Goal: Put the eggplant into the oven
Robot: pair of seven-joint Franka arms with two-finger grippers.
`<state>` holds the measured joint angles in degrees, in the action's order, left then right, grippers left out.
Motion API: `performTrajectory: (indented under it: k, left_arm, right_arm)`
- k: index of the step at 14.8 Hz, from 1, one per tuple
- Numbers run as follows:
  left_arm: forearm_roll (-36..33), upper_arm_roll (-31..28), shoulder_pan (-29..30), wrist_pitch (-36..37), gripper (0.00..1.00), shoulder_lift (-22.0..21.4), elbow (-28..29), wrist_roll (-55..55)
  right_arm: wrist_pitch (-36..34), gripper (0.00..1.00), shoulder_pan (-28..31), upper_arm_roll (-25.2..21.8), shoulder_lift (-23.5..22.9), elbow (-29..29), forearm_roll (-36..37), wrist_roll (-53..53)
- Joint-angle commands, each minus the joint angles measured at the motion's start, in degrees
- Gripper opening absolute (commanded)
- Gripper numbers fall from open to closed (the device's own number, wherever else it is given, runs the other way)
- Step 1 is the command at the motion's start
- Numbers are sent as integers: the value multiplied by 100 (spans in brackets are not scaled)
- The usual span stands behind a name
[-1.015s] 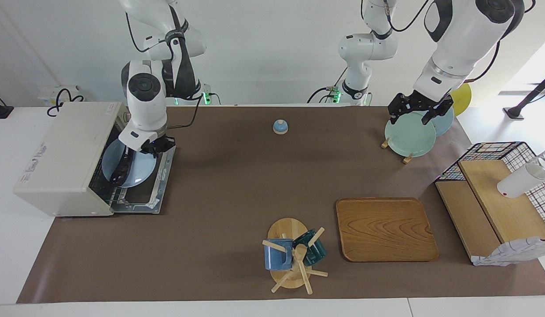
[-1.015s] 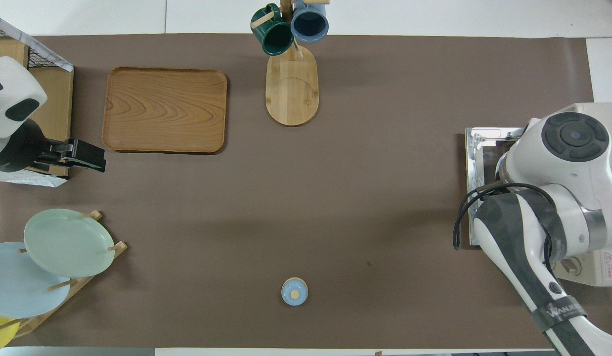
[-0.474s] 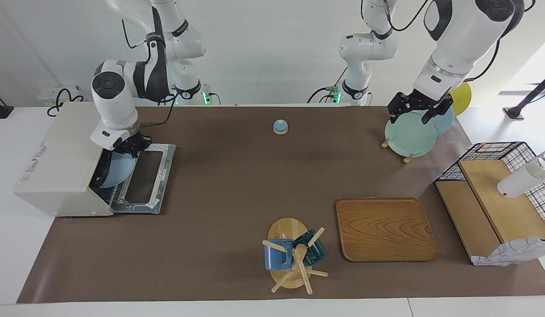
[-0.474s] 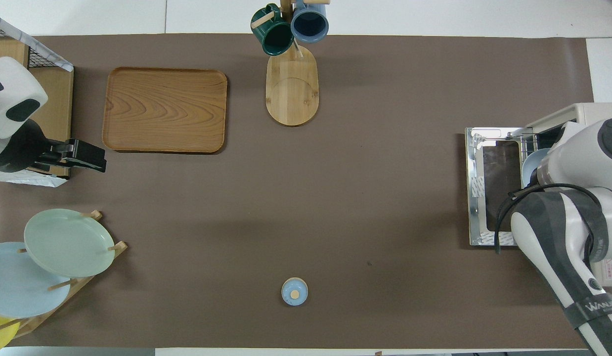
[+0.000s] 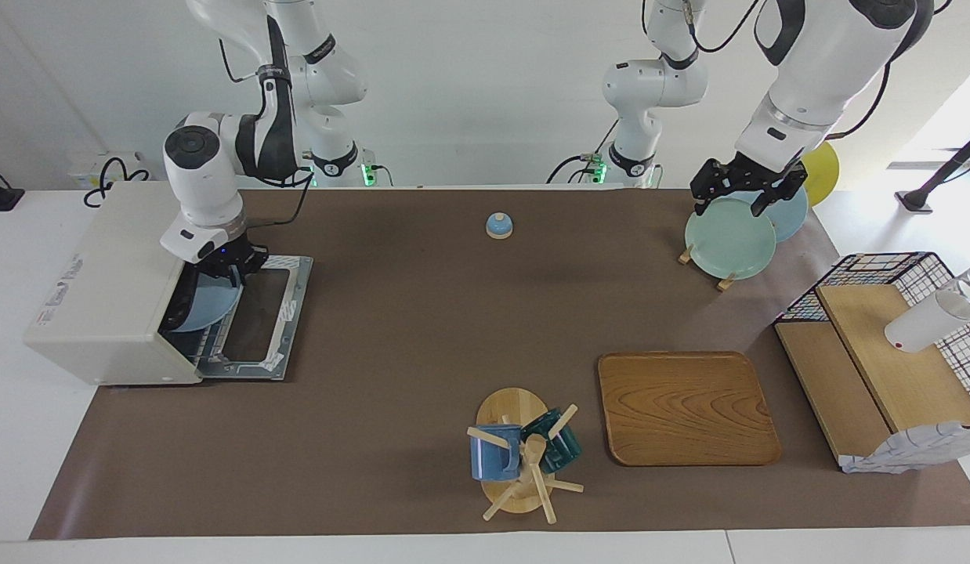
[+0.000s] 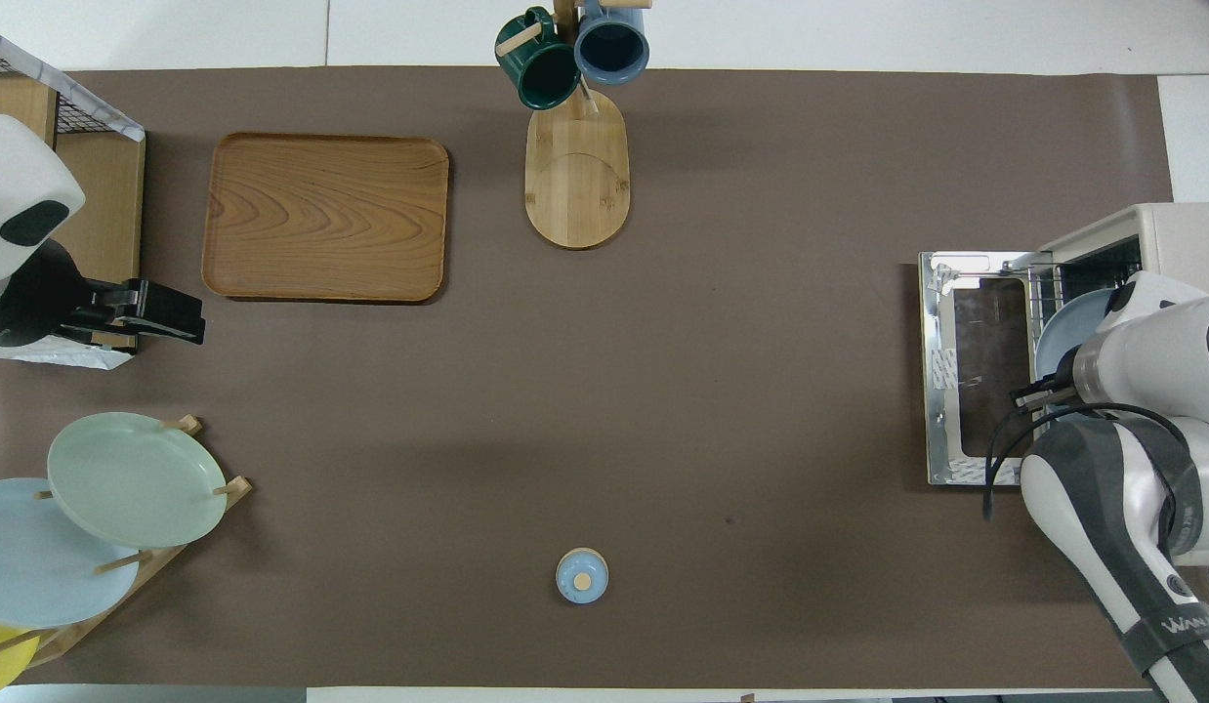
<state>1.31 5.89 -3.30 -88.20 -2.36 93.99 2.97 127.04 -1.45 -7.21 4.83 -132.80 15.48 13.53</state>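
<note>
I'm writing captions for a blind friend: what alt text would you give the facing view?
The right gripper is at the mouth of an open cream oven, where a pale blue plate carrying a dark eggplant sits on the rack. The left gripper waits, open, over a green plate in a rack; a wooden tray lies on the brown table.

Plain white wall [image 5: 469, 86] at robots' end. White counter [image 5: 7, 329] under a brown mat [image 5: 422, 329]. Bright daylight toward left arm's end.

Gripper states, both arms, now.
Left gripper: open, empty, over the green plate.
Right gripper: at the oven mouth over the blue plate; fingers unclear.
</note>
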Motion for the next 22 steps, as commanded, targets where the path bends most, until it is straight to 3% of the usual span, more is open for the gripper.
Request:
performTrajectory:
  k: [1,3,4,6,7,12,22]
  left_arm:
    - [63,9,40,22,100,-133,111,72]
    - [63,9,49,40,100,-133,120,72]
    - [63,9,49,40,100,-133,120,72]
    - [63,9,40,40,100,-133,111,72]
    - [63,9,40,40,100,-133,119,72]
    - [63,9,49,40,100,-133,120,81]
    - [63,9,49,40,100,-133,120,81]
  right_arm:
    - [-222,51,-258,80,-17,253,-394,44]
    - [-592,53,-557,80,-140,622,-633,-43]
    - [-541,44,-689,80,-158,632,-634,-183]
    - [-225,7,-996,80,-272,589,-634,-569]
    - [-76,0,-1041,80,-438,580,-634,-658]
    - [848,0,-989,80,-842,211,-634,-834]
    - [1121,0,-822,71,-1055,17,-608,-896]
